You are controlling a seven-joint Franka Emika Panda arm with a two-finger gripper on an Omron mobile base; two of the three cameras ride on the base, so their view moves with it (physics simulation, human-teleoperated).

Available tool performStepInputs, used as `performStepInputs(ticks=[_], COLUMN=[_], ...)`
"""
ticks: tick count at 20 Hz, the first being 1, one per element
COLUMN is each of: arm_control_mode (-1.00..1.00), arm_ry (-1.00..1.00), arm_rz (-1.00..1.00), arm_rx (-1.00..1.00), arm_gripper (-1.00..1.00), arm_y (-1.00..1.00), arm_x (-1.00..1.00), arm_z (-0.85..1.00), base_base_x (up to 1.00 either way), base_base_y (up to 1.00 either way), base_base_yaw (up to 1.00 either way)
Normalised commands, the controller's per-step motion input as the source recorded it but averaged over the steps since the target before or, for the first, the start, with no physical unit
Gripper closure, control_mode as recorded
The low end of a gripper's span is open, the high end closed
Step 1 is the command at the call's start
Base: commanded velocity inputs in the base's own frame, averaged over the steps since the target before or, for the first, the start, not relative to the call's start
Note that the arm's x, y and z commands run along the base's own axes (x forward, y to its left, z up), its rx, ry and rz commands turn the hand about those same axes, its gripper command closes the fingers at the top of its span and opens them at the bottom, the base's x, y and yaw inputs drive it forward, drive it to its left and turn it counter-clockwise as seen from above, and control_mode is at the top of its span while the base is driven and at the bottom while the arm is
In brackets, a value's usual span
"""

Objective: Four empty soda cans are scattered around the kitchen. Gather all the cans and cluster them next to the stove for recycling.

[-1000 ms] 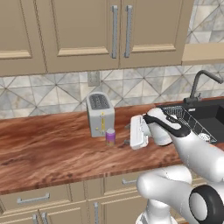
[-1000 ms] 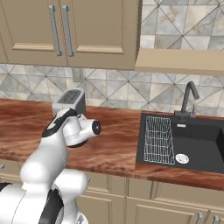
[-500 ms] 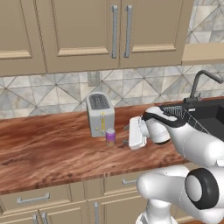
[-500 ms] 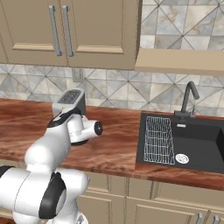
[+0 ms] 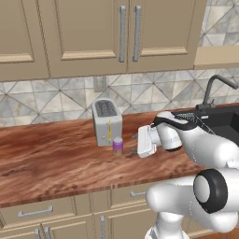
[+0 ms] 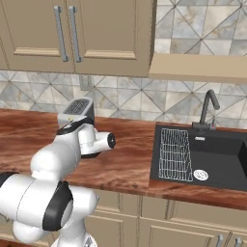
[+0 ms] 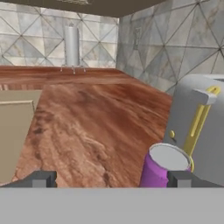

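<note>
We find the end effector [image 5: 134, 144] released, jaws spread wide, nothing between them, held low over the tabletop [image 5: 56, 158]. The purple soda can [image 5: 117, 146] stands upright, long axis vertical, just in front of the toaster [image 5: 107, 122]. From the end effector it lies at 9 o'clock in the left base view, near but apart. In the hand view the purple soda can [image 7: 163, 171] sits off-centre, toward the right fingertip [image 7: 180, 178], so we judge a sideways correction necessary.

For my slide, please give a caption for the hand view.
Open gripper near a purple can beside the toaster.
</note>
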Motion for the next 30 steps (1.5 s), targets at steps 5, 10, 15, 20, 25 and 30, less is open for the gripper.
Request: performStepInputs(ticks=[5,10,15,20,25,30], arm_control_mode=[-1.00,-1.00,-1.00,-1.00,-1.00,-1.00], arm_ry=[0.00,0.00,0.00,0.00,0.00,0.01], arm_rz=[-0.01,-0.01,0.00,0.00,0.00,0.00], arm_rx=[0.00,0.00,0.00,0.00,0.00,0.00], arm_gripper=[-1.00,-1.00,-1.00,-1.00,-1.00,-1.00], arm_y=[0.05,0.04,0.00,0.05,0.09,0.10], arm_x=[0.15,0.17,0.15,0.11,0.12,0.12], arm_z=[-0.02,-0.07,-0.17,-0.17,-0.14,-0.09], base_base_x=[0.00,0.00,0.00,0.00,0.00,0.00], base_base_y=[0.00,0.00,0.00,0.00,0.00,0.00], base_base_yaw=[0.00,0.00,0.00,0.00,0.00,0.00])
